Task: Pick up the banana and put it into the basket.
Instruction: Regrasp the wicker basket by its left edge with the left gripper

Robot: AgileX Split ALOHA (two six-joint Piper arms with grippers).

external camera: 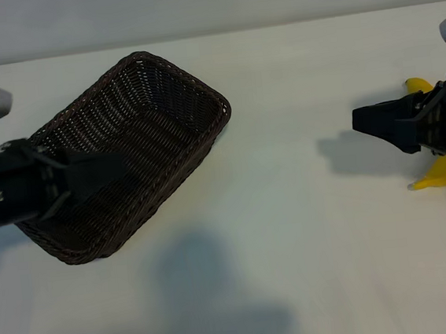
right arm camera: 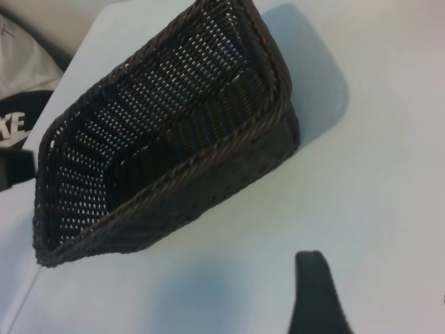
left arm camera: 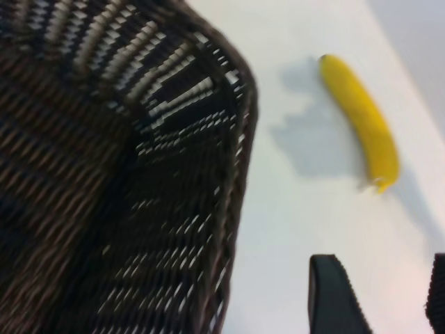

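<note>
The banana (external camera: 443, 169) lies on the counter (external camera: 306, 206), mostly hidden beneath the right gripper (external camera: 361, 119), well apart from the basket (external camera: 192, 91). The left gripper (external camera: 116, 165) hangs over the basket. Both jaws stand partly open, empty, ready for a grasp.

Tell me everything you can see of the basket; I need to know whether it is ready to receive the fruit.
The basket is rectangular, dark brown woven wicker, with rounded corners, sloping sides and a braided rim. It stands upright on the white table, turned diagonally, and it is empty. The left hand hangs over its near end; whether it touches the weave cannot be told. The banana lies far off, on the table.
</note>
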